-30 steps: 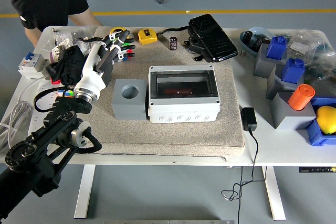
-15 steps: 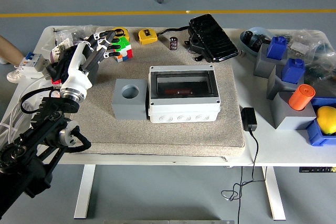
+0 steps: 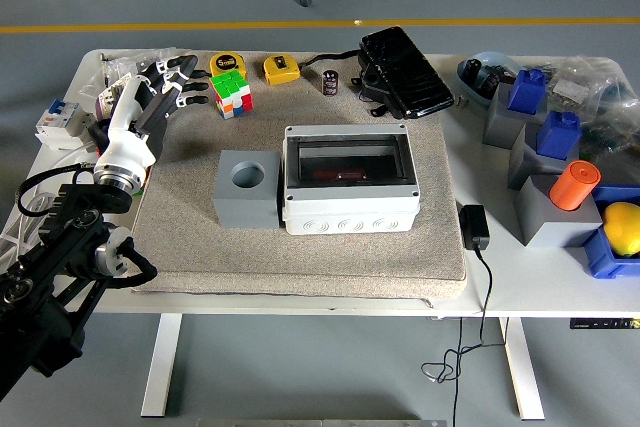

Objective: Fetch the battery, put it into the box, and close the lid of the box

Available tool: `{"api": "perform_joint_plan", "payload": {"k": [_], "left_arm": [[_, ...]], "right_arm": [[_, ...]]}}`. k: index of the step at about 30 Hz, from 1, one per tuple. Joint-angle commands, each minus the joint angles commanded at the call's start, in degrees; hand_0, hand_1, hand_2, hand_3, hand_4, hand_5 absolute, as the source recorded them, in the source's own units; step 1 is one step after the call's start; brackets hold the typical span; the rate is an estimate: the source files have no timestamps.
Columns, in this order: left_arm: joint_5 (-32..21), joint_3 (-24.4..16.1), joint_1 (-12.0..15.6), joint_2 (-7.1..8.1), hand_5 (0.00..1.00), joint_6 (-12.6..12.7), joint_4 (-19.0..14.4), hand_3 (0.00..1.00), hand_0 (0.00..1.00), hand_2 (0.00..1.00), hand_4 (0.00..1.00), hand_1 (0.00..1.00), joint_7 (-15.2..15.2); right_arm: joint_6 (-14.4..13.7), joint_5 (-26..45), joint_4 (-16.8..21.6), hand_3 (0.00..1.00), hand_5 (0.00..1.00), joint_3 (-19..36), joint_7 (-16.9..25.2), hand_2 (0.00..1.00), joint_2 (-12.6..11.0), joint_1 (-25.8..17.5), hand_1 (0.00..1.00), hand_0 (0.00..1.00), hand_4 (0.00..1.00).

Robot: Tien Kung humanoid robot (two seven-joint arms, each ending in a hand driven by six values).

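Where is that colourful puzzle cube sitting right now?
In the head view the puzzle cube sits at the far left of the beige mat, just below a yellow tape measure and right of the robot's left hand.

Two yellow tape measures [image 3: 227, 62] [image 3: 281, 69] are counted at the counter's far edge, with one colour cube [image 3: 230, 94] and one small dark battery [image 3: 330, 81]. One white box [image 3: 349, 193] and one grey block [image 3: 246, 188] are seen mid-counter. Two blue holders [image 3: 526, 90] [image 3: 558, 132], one orange cylinder [image 3: 573, 185] and one yellow ball [image 3: 622, 226] are counted at the right edge.
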Motion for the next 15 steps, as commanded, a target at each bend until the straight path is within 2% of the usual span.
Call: {"api": "perform_joint_plan", "payload": {"k": [5,15], "left_arm": [[-0.4,0.1,0.1,1.79,0.47,0.2,-0.7,0.586,0.436,0.535,0.945,0.524,-0.4],[-0.3,-3.0,2.3,1.85,0.464,0.4,-1.8,0.585,0.431,0.534,0.945,0.524,-0.8]], "right_arm": [[0.0,0.0,0.0,0.581,0.528,0.1,0.0,0.652,-0.1,0.1,0.633,0.615,0.975],[-0.1,0.1,0.1,0.579,0.526,-0.2,-0.1,0.652,-0.2,0.1,0.633,0.615,0.973]]}}
